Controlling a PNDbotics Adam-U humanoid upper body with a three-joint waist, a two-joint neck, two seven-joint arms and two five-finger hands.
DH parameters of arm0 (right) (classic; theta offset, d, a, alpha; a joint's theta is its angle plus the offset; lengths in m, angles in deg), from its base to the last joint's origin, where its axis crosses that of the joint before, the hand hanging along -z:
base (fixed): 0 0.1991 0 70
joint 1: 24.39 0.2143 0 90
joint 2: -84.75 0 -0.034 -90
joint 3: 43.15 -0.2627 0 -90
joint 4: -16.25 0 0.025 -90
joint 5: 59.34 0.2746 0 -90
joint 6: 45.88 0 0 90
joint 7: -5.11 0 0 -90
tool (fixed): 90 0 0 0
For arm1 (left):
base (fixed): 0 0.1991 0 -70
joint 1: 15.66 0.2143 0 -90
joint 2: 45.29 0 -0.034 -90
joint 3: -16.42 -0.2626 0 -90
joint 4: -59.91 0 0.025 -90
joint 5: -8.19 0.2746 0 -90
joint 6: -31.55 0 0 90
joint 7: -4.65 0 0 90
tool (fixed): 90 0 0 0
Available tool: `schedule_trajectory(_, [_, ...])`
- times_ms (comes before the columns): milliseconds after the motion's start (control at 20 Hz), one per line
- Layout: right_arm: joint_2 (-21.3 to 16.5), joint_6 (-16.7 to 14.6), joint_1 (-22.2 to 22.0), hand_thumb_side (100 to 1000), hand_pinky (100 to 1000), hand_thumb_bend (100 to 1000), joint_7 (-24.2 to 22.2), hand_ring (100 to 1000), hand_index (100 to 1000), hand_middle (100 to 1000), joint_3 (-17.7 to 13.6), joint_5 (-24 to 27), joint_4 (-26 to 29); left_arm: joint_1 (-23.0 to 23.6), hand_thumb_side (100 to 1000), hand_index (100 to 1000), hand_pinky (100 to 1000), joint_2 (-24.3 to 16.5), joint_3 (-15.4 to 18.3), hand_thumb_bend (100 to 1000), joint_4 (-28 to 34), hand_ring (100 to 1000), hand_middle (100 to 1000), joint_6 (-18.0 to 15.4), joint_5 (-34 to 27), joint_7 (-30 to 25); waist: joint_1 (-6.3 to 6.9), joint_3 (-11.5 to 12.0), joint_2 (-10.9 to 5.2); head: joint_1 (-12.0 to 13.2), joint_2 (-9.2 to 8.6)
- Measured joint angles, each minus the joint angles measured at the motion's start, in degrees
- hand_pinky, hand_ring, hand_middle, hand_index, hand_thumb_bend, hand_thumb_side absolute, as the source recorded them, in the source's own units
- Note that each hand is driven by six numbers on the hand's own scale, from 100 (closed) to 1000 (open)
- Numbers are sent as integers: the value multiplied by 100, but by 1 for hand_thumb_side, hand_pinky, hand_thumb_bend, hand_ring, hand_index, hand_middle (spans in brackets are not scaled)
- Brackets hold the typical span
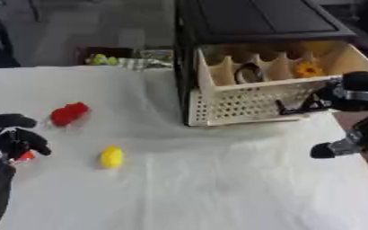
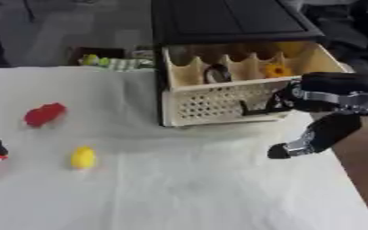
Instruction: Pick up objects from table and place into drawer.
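The left hand (image 1: 10, 139), fingers open near something red-orange, has beside it a small, probably light yellow toy (image 1: 111, 157), best pinched across its middle.

Evenly and softly lit, with the white table (image 1: 218, 188) bright but free of glare. Faint, diffuse shadows only, darkest under the open drawer (image 1: 250, 108). Soft and blurred throughout, edges smeared, small detail lost.
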Motion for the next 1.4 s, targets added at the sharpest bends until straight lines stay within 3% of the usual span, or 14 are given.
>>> schedule_trajectory(1400, [-138, 164, -602, 756, 100, 639, -59, 103, 787, 100, -235, 256, 547, 0, 993, 695, 488, -1, 1, 170, 0, 532, 600, 26, -23, 34, -11, -57, -18, 8, -4])
